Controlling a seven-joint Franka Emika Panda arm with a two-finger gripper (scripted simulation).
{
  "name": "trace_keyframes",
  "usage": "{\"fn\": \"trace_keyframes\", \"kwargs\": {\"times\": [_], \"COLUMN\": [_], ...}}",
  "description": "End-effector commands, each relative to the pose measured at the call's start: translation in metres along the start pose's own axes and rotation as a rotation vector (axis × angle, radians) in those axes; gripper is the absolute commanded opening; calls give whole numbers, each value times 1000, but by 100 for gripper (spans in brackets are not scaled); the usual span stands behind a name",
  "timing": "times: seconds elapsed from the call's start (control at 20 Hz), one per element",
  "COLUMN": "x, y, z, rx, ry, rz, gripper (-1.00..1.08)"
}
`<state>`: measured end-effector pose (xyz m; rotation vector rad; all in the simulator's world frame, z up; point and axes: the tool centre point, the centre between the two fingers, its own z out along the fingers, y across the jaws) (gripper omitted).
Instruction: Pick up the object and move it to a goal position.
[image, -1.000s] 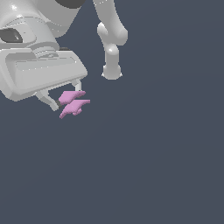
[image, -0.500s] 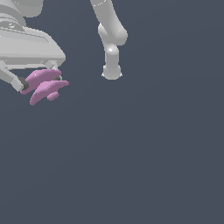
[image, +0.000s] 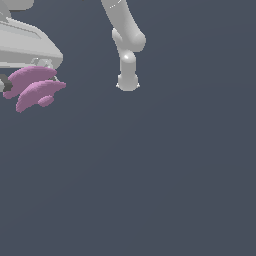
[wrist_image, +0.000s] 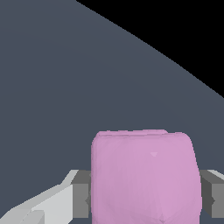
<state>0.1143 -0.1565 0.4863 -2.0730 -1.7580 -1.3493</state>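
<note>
The end effector (image: 27, 82) is closed on the pink-lilac object (image: 34, 89), its grey pads (wrist_image: 81, 199) pressed flat against both flanks in the wrist view. The carry step looks to be in hand: the object hangs just under the white hand, clear of the dark counter (image: 160, 190), far to the exterior view's left of the arm's base (image: 128, 82). No goal marker shows, so the next move calls for steady transport without loosening. The object is matte, with two curved, rounded lobes.
</note>
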Motion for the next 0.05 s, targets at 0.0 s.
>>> {"fn": "trace_keyframes", "kwargs": {"times": [0.0], "x": [0], "y": [1], "z": [-1], "rx": [0], "ry": [3], "rz": [-2], "gripper": [-100]}}
